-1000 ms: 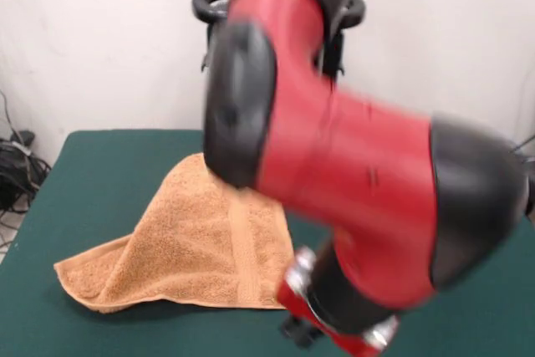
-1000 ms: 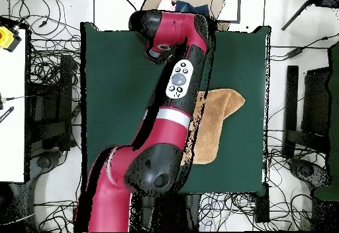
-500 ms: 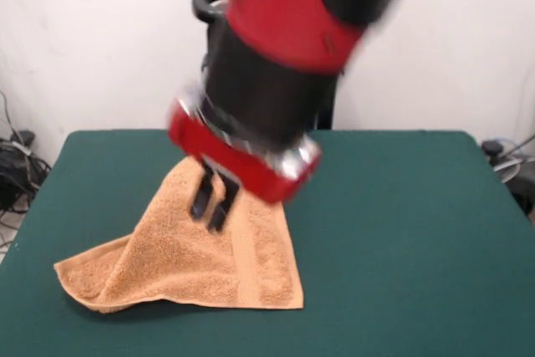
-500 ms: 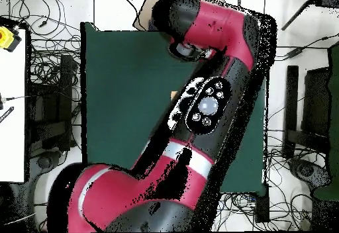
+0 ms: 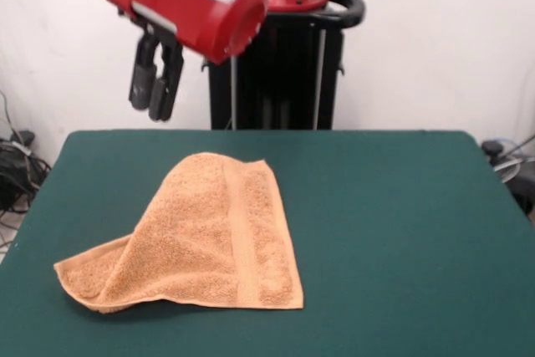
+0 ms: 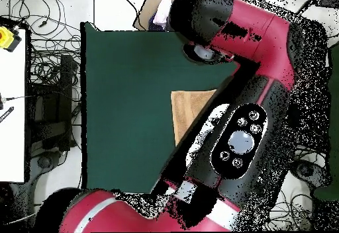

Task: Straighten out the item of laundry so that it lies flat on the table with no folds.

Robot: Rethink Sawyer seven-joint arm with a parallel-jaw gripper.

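Gripper (image 5: 155, 89) hung high, jaws nearly together, empty; grabbing both layers would just drag the folded towel (image 5: 201, 240).

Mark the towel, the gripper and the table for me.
towel (image 5: 205, 236), front view, middle of the fuzzy cloth.
gripper (image 5: 154, 108), front view, between the fingertips, held above the table.
table (image 5: 393, 232), front view, bare green top right of the towel.

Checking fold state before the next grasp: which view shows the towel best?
Front view. The towel shows whole on the table, folded over, with a raised flap toward one corner and its woven band visible; the gripper hangs well above it, holding nothing. In the overhead view, the arm hides all but one flat corner strip.
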